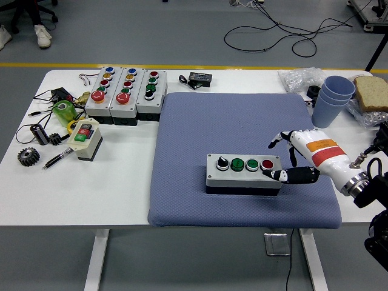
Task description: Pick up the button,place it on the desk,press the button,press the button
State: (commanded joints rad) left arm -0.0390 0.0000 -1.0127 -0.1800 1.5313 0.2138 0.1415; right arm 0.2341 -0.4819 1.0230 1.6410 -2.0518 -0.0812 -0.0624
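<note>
Right hand (295, 159) hangs just off the right end of the button box (244, 173), white-backed with an orange and red band near the wrist, its black arm coming in from the lower right corner. Its fingers are spread loosely and hold nothing; the dark thumb (285, 176) points left and sits at the box's near right corner, touching or almost touching it — from this high view I can't say which. The other fingertips reach out above the mat, clear of the box.

That box is a long grey case with a black base, lying flat on the blue mat (182, 145) a little right of its middle, long side running left to right. Along its top stand a black-and-white knob (222, 162), two green buttons (237, 163) and, nearest the hand, a red button (267, 163). The mat covers the middle and right of the white tabletop (115, 182).

Over on the left, well apart from all this, three more grey button boxes (125, 92) stand side by side at the far edge, with a small cream switch box (85, 138) nearer me, a green tape roll (63, 112), a dark gear (28, 156), a pen (59, 159) and some loose wires. At the far right sits a stack of blue cups (334, 97), beside a crumpled clear bag (300, 77) and a slice of bread (371, 92).
</note>
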